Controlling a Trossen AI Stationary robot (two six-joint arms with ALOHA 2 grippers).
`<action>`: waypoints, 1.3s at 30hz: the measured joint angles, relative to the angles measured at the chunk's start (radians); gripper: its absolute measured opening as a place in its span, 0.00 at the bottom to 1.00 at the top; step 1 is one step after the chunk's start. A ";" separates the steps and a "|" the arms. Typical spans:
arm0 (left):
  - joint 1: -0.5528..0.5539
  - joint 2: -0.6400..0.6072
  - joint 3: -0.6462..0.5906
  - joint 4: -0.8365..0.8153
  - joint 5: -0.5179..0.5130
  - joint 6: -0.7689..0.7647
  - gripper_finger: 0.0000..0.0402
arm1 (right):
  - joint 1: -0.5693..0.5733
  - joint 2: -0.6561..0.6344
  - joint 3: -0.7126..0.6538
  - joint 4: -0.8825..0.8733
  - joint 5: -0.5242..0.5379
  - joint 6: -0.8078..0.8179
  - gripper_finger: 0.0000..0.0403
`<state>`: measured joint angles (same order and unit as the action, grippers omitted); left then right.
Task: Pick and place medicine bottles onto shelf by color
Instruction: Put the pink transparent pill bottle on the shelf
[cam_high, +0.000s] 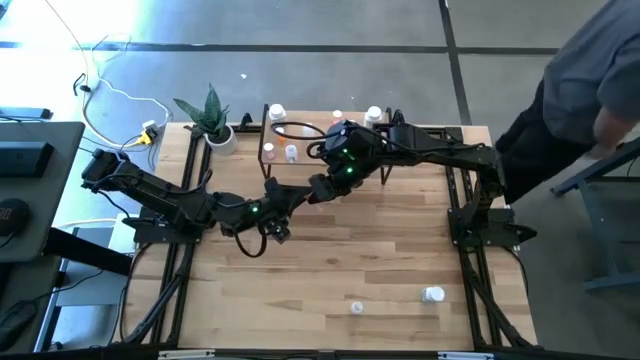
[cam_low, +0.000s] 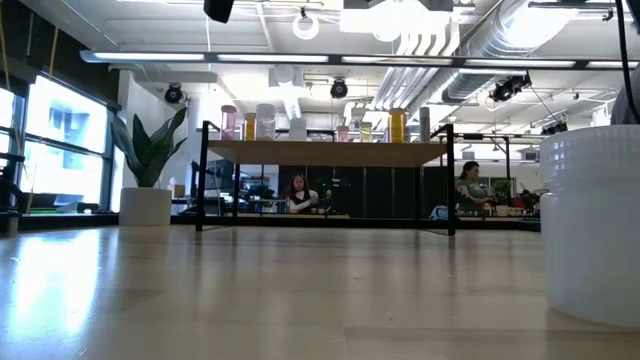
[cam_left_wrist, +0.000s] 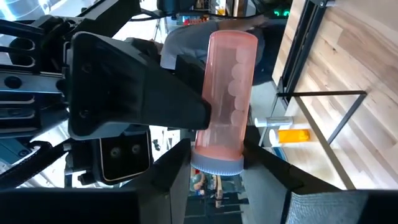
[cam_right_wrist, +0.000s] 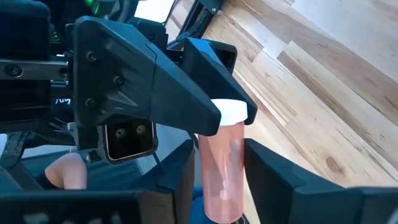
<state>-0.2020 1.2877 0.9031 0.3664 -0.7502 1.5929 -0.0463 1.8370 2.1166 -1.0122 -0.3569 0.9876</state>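
Both tools meet over the middle of the table, just in front of the shelf, each clamped on the same pink bottle. The left tool pinches the end with the white cap. The right tool grips the clear pink body lower down, its fingers pressed against either side. Gripping opposite ends leaves each tool room on the small bottle, which looks like a hand-over from one arm to the other, probably so the right arm can reach the shelf. Neither tool has let go, so the bottle hangs in the air between them, clear of the wood.

Beyond them the shelf already carries a row of bottles, pink, white and yellow-orange, seen level in the low view. Two white bottles lie well apart near the table's front edge, not yet sorted. A potted plant stands beside the shelf's left end.
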 joint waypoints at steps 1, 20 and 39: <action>0.000 0.000 0.000 0.000 0.000 0.000 0.30 | 0.000 0.000 0.000 0.000 0.000 0.000 0.30; 0.000 0.000 0.000 -0.002 -0.015 -0.050 0.30 | 0.000 0.000 0.001 0.001 0.009 0.029 0.22; 0.001 0.000 0.000 -0.002 -0.073 -0.168 0.45 | 0.000 0.000 0.001 0.000 0.030 0.051 0.22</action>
<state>-0.2012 1.2873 0.9031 0.3640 -0.8231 1.4250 -0.0460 1.8366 2.1178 -1.0119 -0.3273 1.0385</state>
